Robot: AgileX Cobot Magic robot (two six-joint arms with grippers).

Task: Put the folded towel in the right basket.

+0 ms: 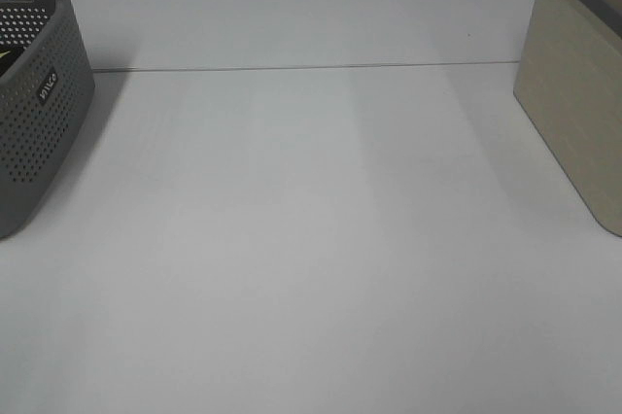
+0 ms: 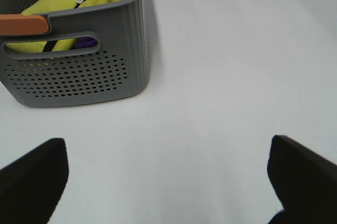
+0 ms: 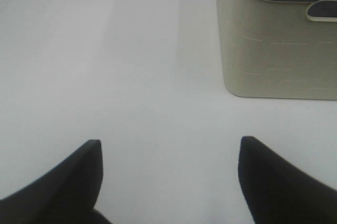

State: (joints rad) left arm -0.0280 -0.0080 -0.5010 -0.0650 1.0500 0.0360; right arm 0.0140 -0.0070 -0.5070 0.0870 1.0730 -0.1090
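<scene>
A beige basket (image 1: 580, 113) stands at the right edge of the table; it also shows in the right wrist view (image 3: 279, 50), with something dark just visible inside. A grey perforated basket (image 1: 34, 103) stands at the left edge. In the left wrist view this grey basket (image 2: 79, 71) holds yellow cloth (image 2: 68, 3) with some blue and purple cloth beside it. No folded towel lies on the table. My left gripper (image 2: 168, 182) is open and empty over the bare table. My right gripper (image 3: 168, 176) is open and empty, short of the beige basket. Neither gripper shows in the high view.
The white table (image 1: 311, 239) runs between the two baskets, with a seam line (image 1: 311, 67) across the back. An orange handle piece (image 2: 23, 24) sits on the grey basket's rim.
</scene>
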